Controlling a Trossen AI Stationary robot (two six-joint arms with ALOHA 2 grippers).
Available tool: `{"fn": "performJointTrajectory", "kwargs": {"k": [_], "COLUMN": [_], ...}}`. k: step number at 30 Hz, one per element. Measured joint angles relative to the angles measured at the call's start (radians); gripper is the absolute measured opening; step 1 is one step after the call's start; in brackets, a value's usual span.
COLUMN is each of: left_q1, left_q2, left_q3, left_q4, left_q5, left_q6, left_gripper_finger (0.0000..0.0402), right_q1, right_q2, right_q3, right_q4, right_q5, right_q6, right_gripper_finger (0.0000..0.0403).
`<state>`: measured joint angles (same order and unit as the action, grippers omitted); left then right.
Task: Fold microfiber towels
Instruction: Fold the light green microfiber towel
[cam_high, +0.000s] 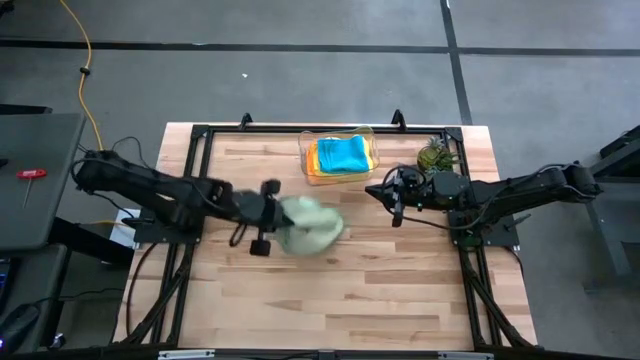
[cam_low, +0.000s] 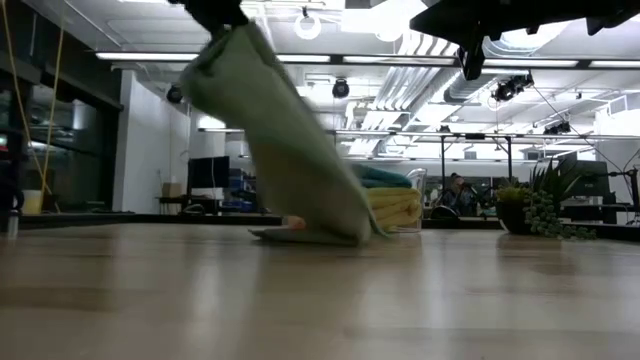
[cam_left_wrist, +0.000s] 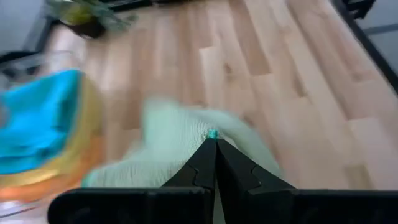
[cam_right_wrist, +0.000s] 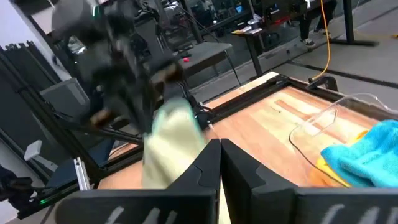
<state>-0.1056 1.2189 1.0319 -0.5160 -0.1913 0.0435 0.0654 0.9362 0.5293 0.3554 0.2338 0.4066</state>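
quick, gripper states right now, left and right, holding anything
Left gripper: shut on the light green towel, lifting one edge off the table.
Right gripper: shut, holding nothing, raised near the clear bin.

My left arm reaches in from the table's left edge w/ elbow back, forearm stretched toward mid-table. Left gripper (cam_high: 283, 212) sits near the centre, raised off the surface, fingers (cam_left_wrist: 202, 168) pinched tight together on the light green towel (cam_high: 310, 226), which hangs down from them. My right arm comes in from the right edge, bent, forearm pointing left, wrist level. Right gripper (cam_high: 375, 190) hovers up off the table, toward the far side, fingers (cam_right_wrist: 205, 168) pressed together, nothing between them. Grippers are well apart.
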Motion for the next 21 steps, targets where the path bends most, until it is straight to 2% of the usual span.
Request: {"fn": "performJointTrajectory", "kwargs": {"k": [6,11,16,21], "left_q1": [-0.089,-0.136,-0.165,-0.177], "left_q2": [0.102,0.226,0.352,0.425], "left_q3": [-0.153,-0.208,-0.214,-0.214], "left_q4": [0.162,0.240,0.300,0.352], "left_q5": [0.008,0.034,0.052,0.060], "left_q6": [-0.127,-0.235,-0.303,-0.361], "left_gripper_finger": [0.0000,0.0000,0.0000,0.0000], "right_q1": [0.001,0.019,0.036,0.040], "right_q2": [0.020,0.092,0.248,0.440], "right_q3": [0.000,0.001,0.025,0.118], "right_q4": [-0.038,-0.137,-0.169,-0.167], "right_q5": [0.001,-0.046,-0.144,-0.193], "right_q6": [0.077,0.155,0.174,0.063], "right_gripper_finger": [0.0013,0.0065,0.0127,0.0150]}}
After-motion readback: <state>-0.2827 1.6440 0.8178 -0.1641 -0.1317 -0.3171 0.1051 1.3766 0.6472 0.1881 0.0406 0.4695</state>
